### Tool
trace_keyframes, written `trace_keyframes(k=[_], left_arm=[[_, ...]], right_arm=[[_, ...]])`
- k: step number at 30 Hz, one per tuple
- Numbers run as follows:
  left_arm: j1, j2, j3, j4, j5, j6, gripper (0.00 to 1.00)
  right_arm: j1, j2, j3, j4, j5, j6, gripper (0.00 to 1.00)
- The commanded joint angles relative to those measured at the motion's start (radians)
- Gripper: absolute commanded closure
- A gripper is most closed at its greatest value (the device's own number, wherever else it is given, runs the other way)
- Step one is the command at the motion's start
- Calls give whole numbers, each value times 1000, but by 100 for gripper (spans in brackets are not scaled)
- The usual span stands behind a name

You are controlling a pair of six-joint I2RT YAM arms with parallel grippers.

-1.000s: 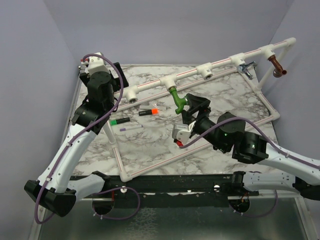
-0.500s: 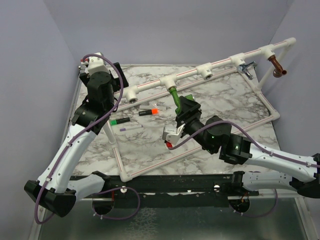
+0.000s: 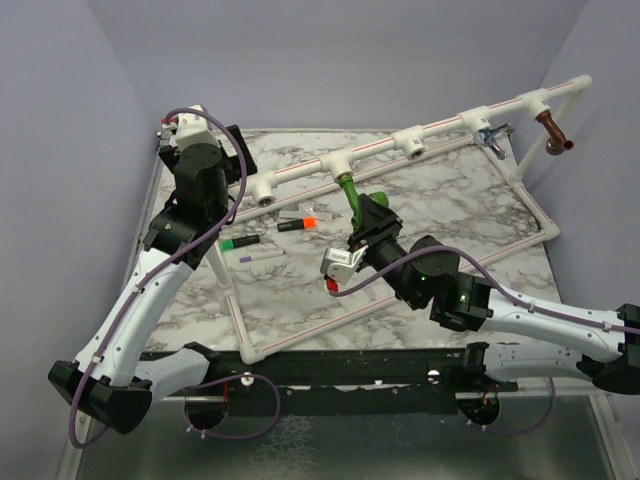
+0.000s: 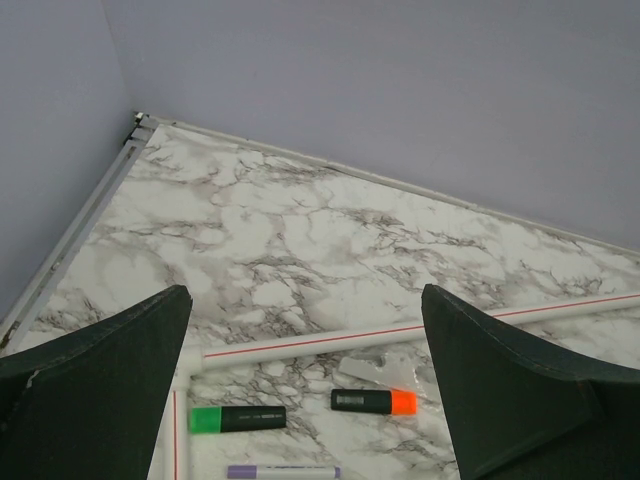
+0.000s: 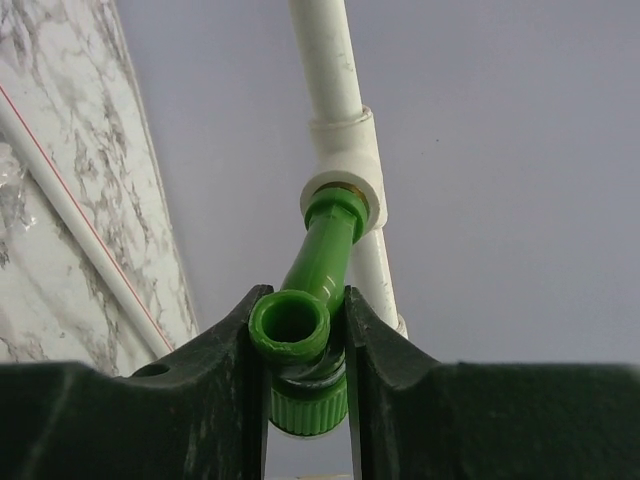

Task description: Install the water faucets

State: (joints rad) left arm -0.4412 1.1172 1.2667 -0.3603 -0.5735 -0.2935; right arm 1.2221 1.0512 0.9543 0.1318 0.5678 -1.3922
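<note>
**Green Tap Meets Its Fitting While Two Outlets Stand Bare**

At the upper left of the overhead view, the left gripper (image 4: 305,330) hangs above the marble surface (image 3: 450,200), its fingers spread wide with nothing between them. Beneath it lie a green-capped marker (image 3: 238,243), a purple pen (image 3: 262,257) and an orange-capped marker (image 3: 296,223), none part of the job. Along the white pipe rail (image 3: 300,168), the leftmost tee (image 3: 262,187) is bare. At centre, the right gripper (image 3: 365,218) has its fingers clamped on the body of the green faucet (image 5: 318,262). The faucet's threaded end sits in the mouth of the second tee (image 5: 345,160); how deeply it is screwed in cannot be told. Further right, a third tee (image 3: 410,141) is also bare. At the upper right, the chrome faucet (image 3: 496,134) and the copper-brown faucet (image 3: 553,131) appear mounted on the last two fittings. On this evidence two taps look done and the green one is in hand, likely needing tightening. No spare tap is visible for the open outlets.
</note>
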Motion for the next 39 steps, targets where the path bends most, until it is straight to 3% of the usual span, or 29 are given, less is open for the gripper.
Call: trace_keyframes(k=[1, 3, 9, 25, 39], left_arm=[[-32, 43, -101, -328, 124, 34, 1], [-32, 44, -101, -328, 124, 34, 1], [-33, 43, -103, -328, 122, 34, 1], [-33, 46, -106, -328, 124, 33, 1], [-39, 38, -108, -328, 139, 31, 1]], right_arm=[[1, 24, -44, 39, 36, 71, 92], [1, 37, -52, 63, 37, 114, 99], [1, 78, -53, 133, 43, 307, 99], [1, 162, 37, 227, 86, 1285, 99], [-4, 111, -18, 407, 161, 1904, 99]])
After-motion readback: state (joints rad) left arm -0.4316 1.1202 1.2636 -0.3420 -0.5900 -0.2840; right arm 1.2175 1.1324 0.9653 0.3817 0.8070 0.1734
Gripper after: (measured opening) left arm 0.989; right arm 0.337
